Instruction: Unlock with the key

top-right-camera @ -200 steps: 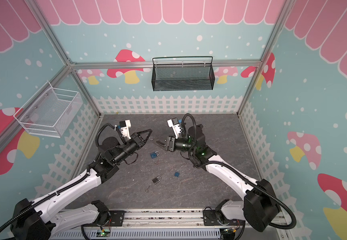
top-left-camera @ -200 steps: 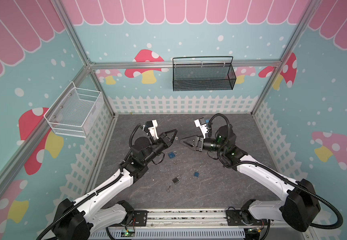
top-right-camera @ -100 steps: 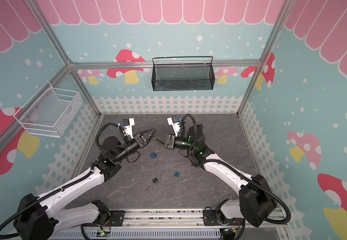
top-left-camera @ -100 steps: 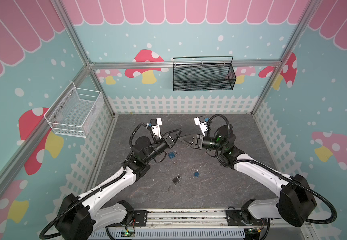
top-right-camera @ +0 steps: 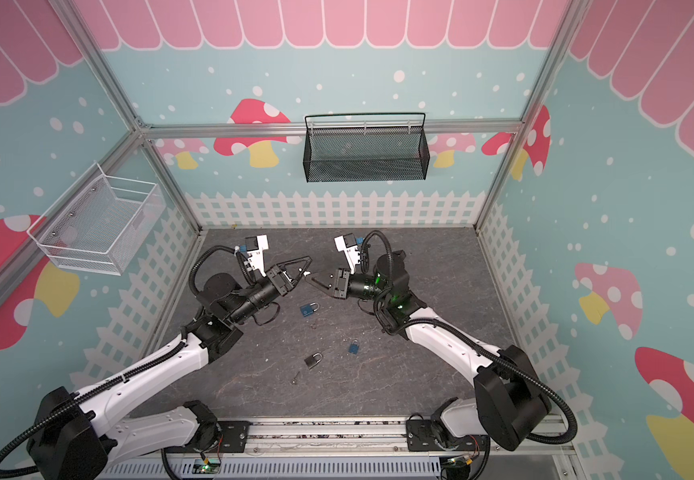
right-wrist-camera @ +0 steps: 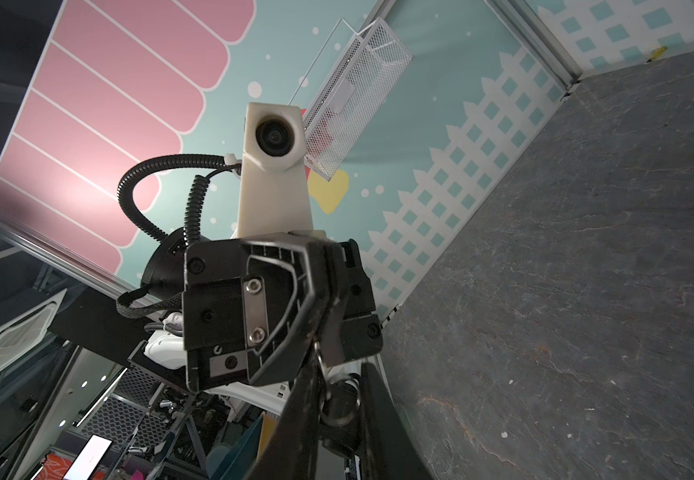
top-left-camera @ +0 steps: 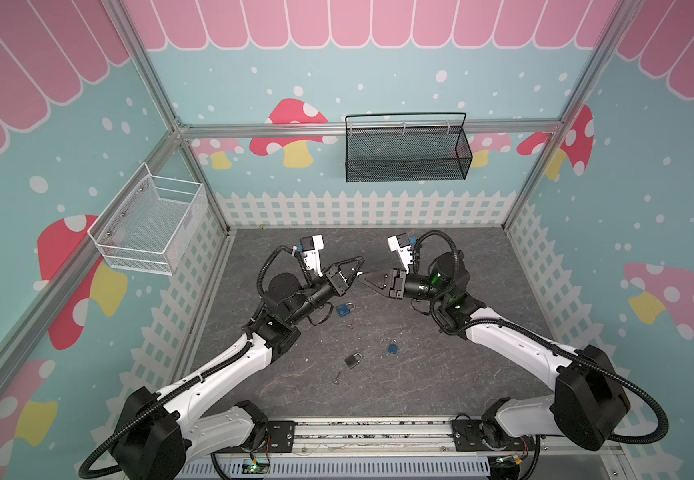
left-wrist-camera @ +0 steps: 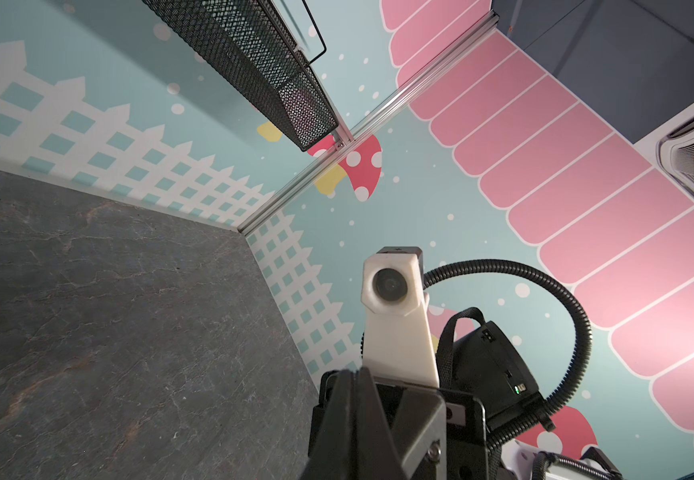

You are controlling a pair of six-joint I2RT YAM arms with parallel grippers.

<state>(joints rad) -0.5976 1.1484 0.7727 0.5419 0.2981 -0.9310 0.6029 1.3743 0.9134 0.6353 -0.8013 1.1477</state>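
Note:
Both grippers meet tip to tip in the air above the dark tabletop (top-left-camera: 440, 374). My left gripper (top-left-camera: 356, 271) (top-right-camera: 305, 272) is shut; in the right wrist view its closed jaws pinch the thin metal end of the key (right-wrist-camera: 339, 405). The key's black head and its ring hang between the fingers of my right gripper (right-wrist-camera: 341, 374) (top-left-camera: 363, 278), which are still closing on either side of the head. In the left wrist view my left gripper (left-wrist-camera: 355, 376) has its jaws together and the key is hidden.
On the table below lie a blue padlock (top-left-camera: 344, 309) (top-right-camera: 308, 309), a smaller blue padlock (top-left-camera: 393, 347), a dark padlock (top-left-camera: 352, 360) and a small loose key (top-left-camera: 337, 377). A black mesh basket (top-left-camera: 405, 151) hangs on the back wall, a white one (top-left-camera: 150, 226) on the left wall.
My right gripper has narrowed its jaws round the key. The left gripper rose slightly toward the middle and stayed shut.

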